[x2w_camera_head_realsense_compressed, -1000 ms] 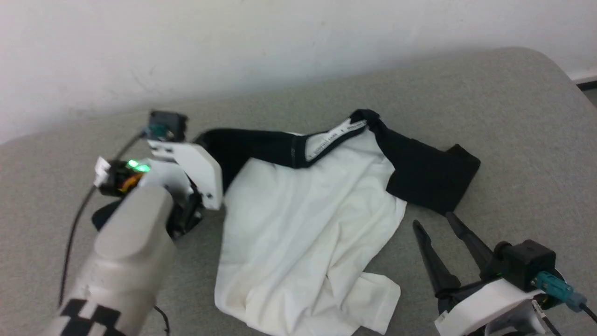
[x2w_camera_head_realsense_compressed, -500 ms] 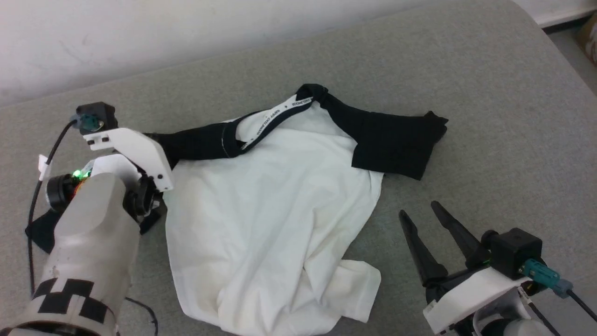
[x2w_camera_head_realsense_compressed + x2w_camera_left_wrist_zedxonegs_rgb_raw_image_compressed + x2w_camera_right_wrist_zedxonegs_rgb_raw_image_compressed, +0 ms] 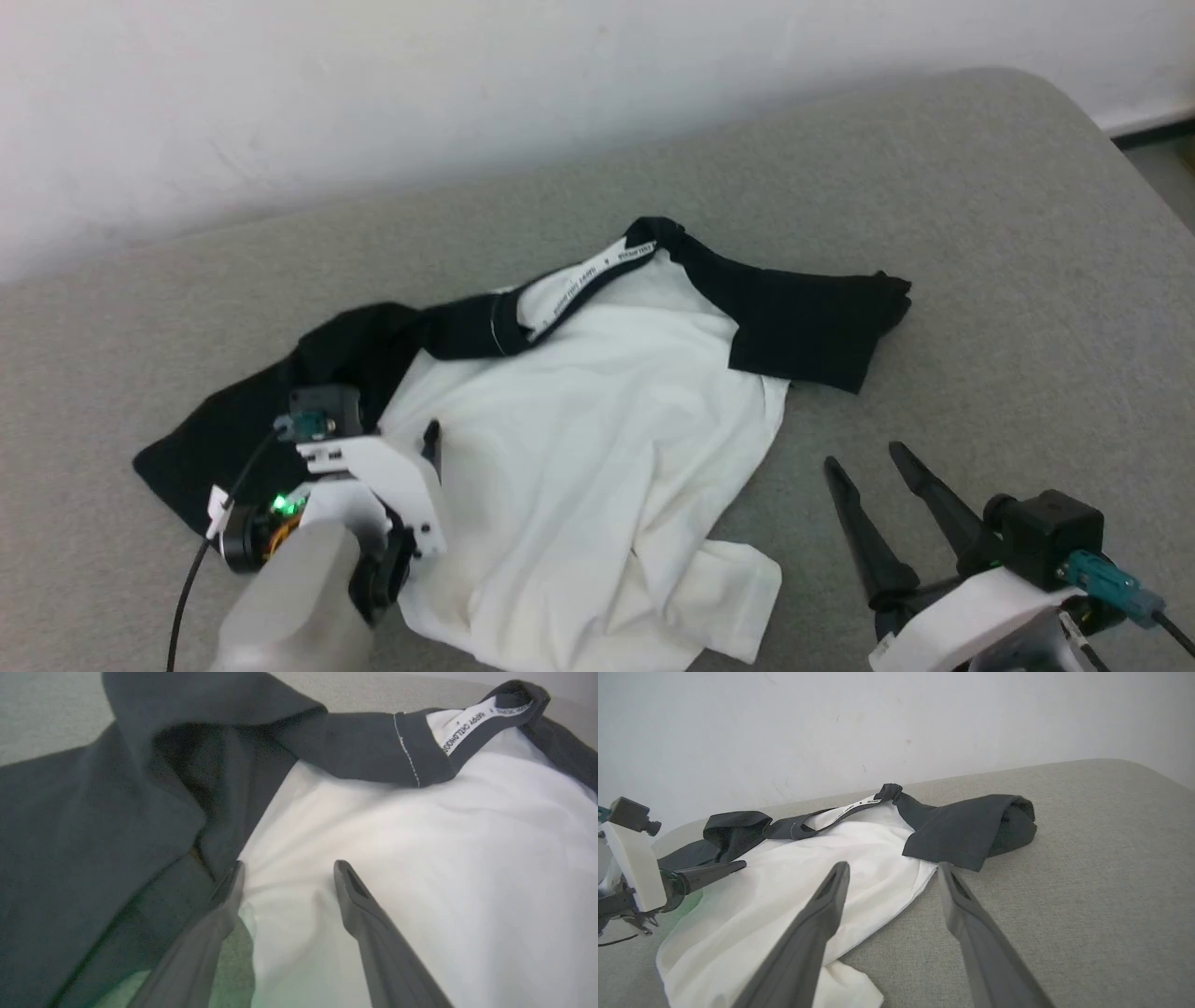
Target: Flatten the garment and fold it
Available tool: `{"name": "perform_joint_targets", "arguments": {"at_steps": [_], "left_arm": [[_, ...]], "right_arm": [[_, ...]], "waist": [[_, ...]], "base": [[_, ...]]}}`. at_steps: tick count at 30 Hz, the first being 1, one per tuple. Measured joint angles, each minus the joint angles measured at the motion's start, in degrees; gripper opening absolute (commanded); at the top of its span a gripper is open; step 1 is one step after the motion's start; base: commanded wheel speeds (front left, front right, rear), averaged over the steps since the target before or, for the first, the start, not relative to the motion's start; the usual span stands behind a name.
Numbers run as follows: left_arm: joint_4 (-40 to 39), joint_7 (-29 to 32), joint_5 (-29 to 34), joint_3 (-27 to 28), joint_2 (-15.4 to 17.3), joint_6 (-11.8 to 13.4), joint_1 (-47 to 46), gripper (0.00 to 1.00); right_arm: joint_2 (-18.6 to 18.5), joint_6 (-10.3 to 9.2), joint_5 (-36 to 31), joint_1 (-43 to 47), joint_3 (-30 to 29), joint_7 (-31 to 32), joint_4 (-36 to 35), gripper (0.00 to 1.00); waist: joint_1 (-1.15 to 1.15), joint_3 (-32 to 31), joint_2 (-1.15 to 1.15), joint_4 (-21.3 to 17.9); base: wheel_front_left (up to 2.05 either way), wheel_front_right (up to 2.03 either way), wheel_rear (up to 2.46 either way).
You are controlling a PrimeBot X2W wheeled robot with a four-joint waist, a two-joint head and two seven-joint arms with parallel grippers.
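Note:
The garment (image 3: 597, 467) lies crumpled on the grey surface, white body in the middle. Its left black sleeve (image 3: 233, 429) lies rumpled, with a raised fold, and its right black sleeve (image 3: 812, 322) is folded over. The collar with its white printed tape (image 3: 588, 273) faces the wall. My left gripper (image 3: 406, 437) rests over the garment's left side. In the left wrist view it (image 3: 287, 868) stands open, one finger (image 3: 233, 882) at the sleeve seam and the other on white cloth. My right gripper (image 3: 864, 457) is open and empty, off the garment's lower right edge, its fingers (image 3: 831, 896) pointing at the garment (image 3: 808, 886).
The grey padded surface (image 3: 980, 233) runs back to a white wall (image 3: 373, 93). Its rounded corner is at the far right, with floor (image 3: 1167, 159) beyond. Bare surface lies right of the garment and in front of the wall.
My left gripper has opened and let go of the left sleeve, which now lies rumpled. That arm drew back toward me. The head camera shifted; the right gripper kept its place.

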Motion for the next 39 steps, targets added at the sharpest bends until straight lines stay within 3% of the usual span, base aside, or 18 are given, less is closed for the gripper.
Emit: {"name": "perform_joint_targets", "arguments": {"at_steps": [8,9,12,20,24,32,39], "left_arm": [[-14.5,14.6,1.2,-4.9,4.4,3.3,8.9,1.0],[-16.2,16.8,1.6,-5.7,5.0,3.3,9.3,0.7],[-20.5,21.5,2.0,-7.2,6.3,3.8,10.3,0.0],[-27.6,25.9,2.4,-9.2,8.1,4.4,12.1,0.0],[-36.9,25.3,3.7,-10.0,9.3,4.9,14.6,0.0],[-54.5,29.7,3.4,-11.1,14.3,10.0,27.0,0.0],[-57.3,29.3,-0.5,-10.8,13.8,14.1,38.1,0.0]], "right_arm": [[0.6,0.0,-0.1,1.5,-0.5,1.4,-1.5,1.0],[0.7,0.0,-0.1,1.5,-0.4,1.4,-1.6,1.0],[0.9,0.0,0.0,1.4,-0.3,1.4,-1.7,1.0],[1.3,0.0,0.0,1.4,-0.7,1.4,-1.4,1.0],[1.5,0.0,0.0,2.6,-2.3,1.5,-1.2,1.0],[1.9,0.0,-0.2,5.0,-3.7,2.9,-1.4,1.0],[2.0,0.0,-0.9,6.6,-4.1,3.8,-2.3,1.0]], "waist": [[-0.01,-2.6,0.0,3.1],[-0.01,-2.7,0.0,3.4],[0.0,-2.7,0.0,3.8],[0.02,-3.0,0.0,3.8],[0.01,-4.3,0.0,4.1],[0.0,-7.7,0.0,5.7],[0.0,-9.3,0.0,7.3]], "base": [[0.0,0.0,0.0],[0.0,0.0,0.0],[0.0,0.0,0.0],[0.0,0.0,0.0],[0.0,0.0,0.0],[0.0,0.0,0.0],[0.0,0.0,0.0]]}}
